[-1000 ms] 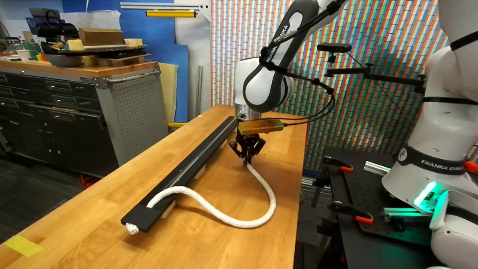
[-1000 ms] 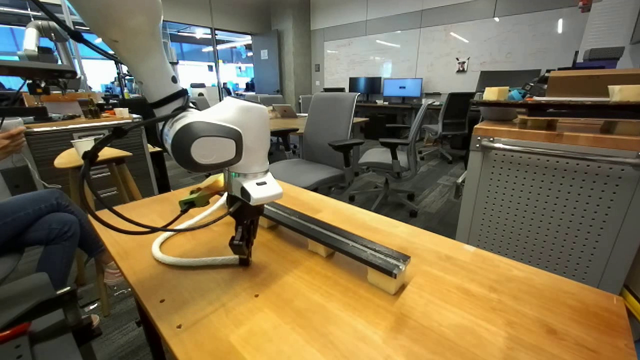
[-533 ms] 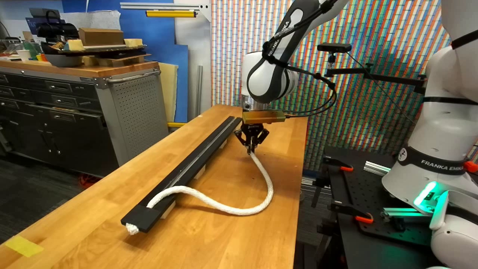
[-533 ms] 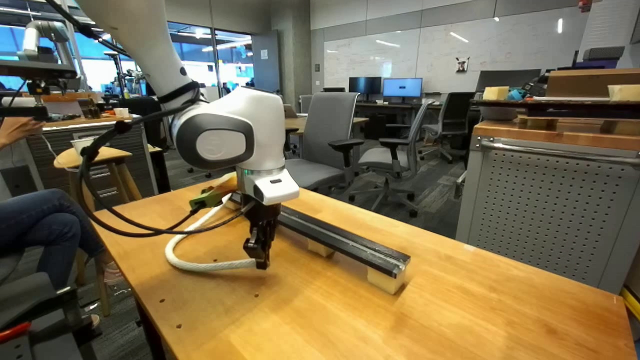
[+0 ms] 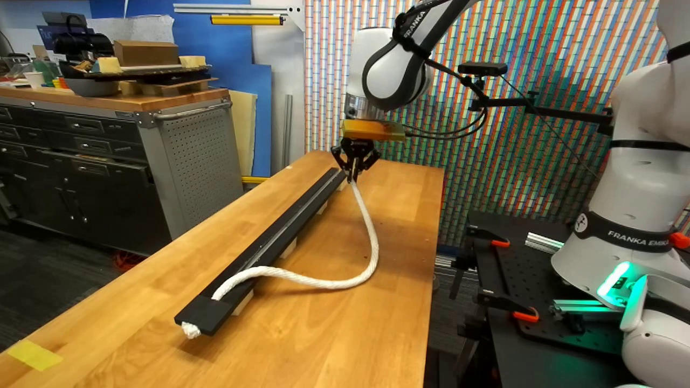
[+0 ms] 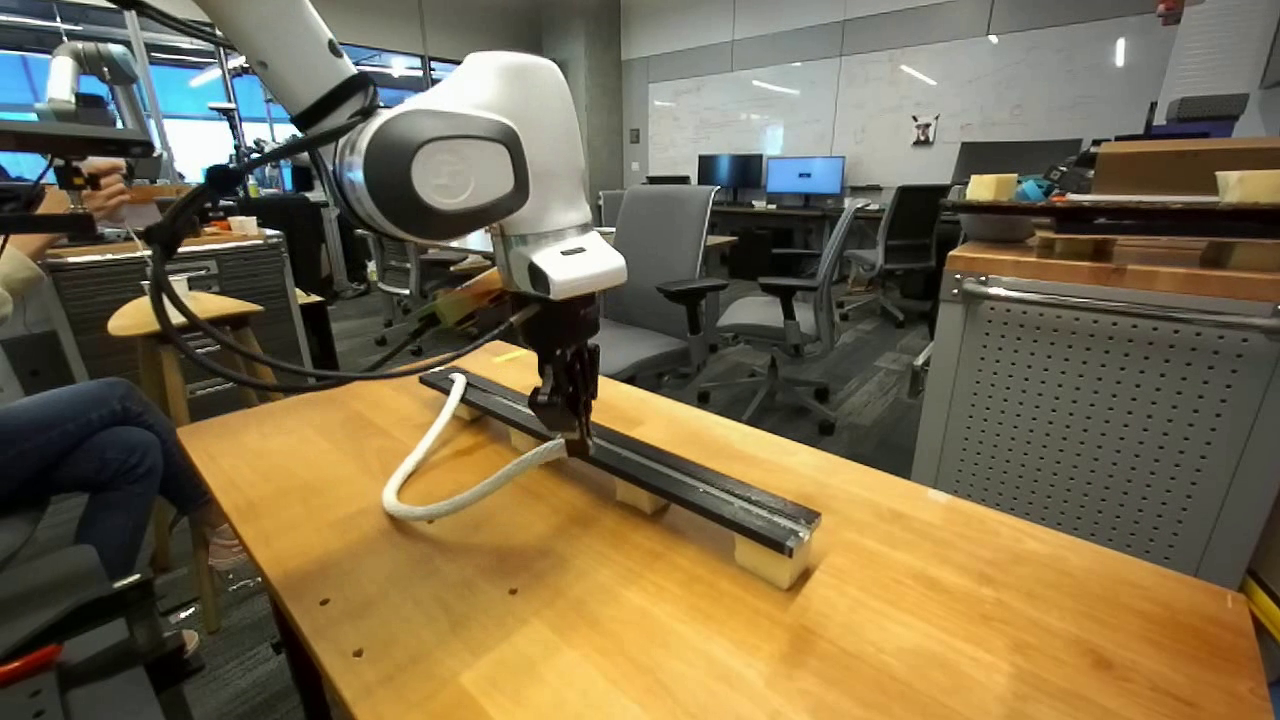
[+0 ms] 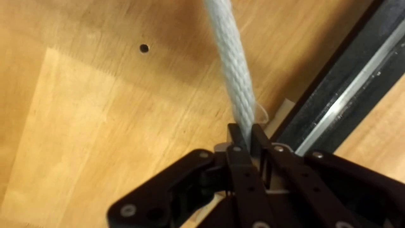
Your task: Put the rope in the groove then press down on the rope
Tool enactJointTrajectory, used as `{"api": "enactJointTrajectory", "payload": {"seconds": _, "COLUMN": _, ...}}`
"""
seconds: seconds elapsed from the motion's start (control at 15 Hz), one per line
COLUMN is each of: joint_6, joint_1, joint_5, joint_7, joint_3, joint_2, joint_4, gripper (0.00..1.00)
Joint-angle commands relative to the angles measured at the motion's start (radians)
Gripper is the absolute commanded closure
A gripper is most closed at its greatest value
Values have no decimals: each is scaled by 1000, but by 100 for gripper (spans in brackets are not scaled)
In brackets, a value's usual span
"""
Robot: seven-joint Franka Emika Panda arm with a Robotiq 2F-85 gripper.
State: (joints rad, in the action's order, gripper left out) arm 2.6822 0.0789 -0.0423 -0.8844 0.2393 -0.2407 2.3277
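The white rope [image 5: 374, 248] comes out of the near end of the long black bar in an exterior view, with a frayed tip poking from the bar's end face. From there it leaves the bar and curves over the table up to my gripper [image 5: 352, 179]. The gripper [image 7: 245, 126] is shut on the rope [image 7: 232, 53] in the wrist view, and the rope's far end is hidden between the fingers. The groove [image 5: 278, 231] runs along the bar as a pale line. In the wrist view the groove [image 7: 338, 103] lies to the right of the gripper, apart from the rope there.
Wooden blocks [image 6: 772, 562] raise the bar above the wooden table [image 6: 640, 640]. Yellow tape [image 5: 35, 354] sticks near a table corner. Beyond the table stand office chairs [image 6: 660, 250] and a tool cart [image 6: 1110, 400]. A person sits at the left edge of an exterior view.
My gripper has risen off the tabletop and moved toward the bar, still with the rope. The rope's loop has drawn in closer to the bar.
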Motion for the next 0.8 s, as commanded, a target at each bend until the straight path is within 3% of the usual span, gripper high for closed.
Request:
{"api": "enactJointTrajectory", "payload": {"seconds": 0.0, "joint_6": -95, "joint_1": 32, "joint_5": 173, "joint_7": -195, "joint_3": 32, "joint_2": 75, "joint_4": -44, "gripper": 93}}
{"api": "enactJointTrajectory", "payload": {"seconds": 0.2, "joint_6": -146, "joint_1": 5, "joint_5": 271, "joint_7": -312, "joint_3": 6, "joint_2": 88, "joint_4": -104, "gripper": 93}}
{"api": "enactJointTrajectory", "payload": {"seconds": 0.73, "joint_6": -283, "joint_1": -25, "joint_5": 276, "joint_7": -446, "joint_3": -32, "joint_2": 71, "joint_4": -291, "gripper": 93}}
